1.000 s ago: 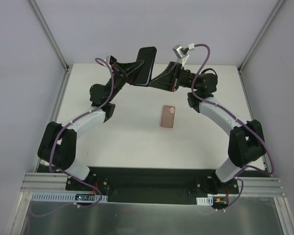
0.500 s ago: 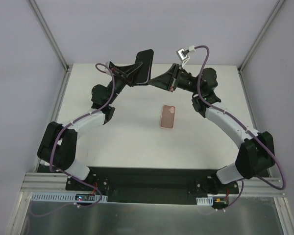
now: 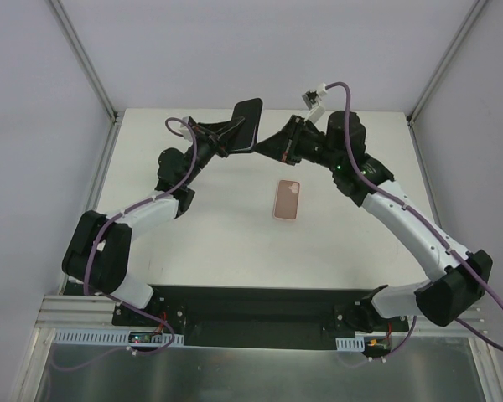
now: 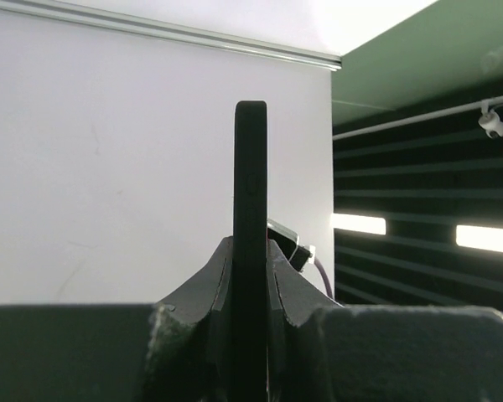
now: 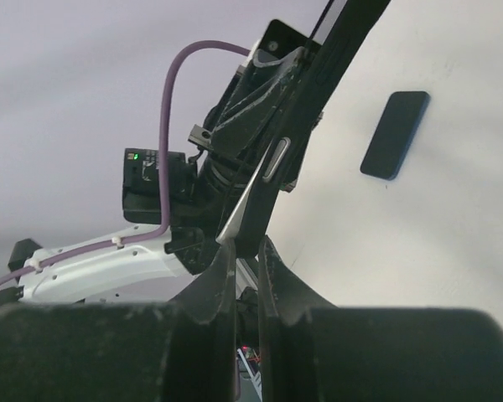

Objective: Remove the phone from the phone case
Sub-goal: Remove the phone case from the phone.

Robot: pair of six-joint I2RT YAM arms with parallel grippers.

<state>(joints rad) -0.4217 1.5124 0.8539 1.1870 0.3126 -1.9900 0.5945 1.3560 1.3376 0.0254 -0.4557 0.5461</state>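
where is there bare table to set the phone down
Bare table lies between the flat object on it and the black base plate, and left of the object toward the left arm. Crowded at the far edge, where the left gripper holds the phone aloft and the right gripper sits close.

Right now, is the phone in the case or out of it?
In it. The phone is still in its black case, clamped in the left gripper above the table, while another flat object lies apart on it.

The phone case (image 3: 287, 199) is being held in the air, on the phone, between the two grippers.
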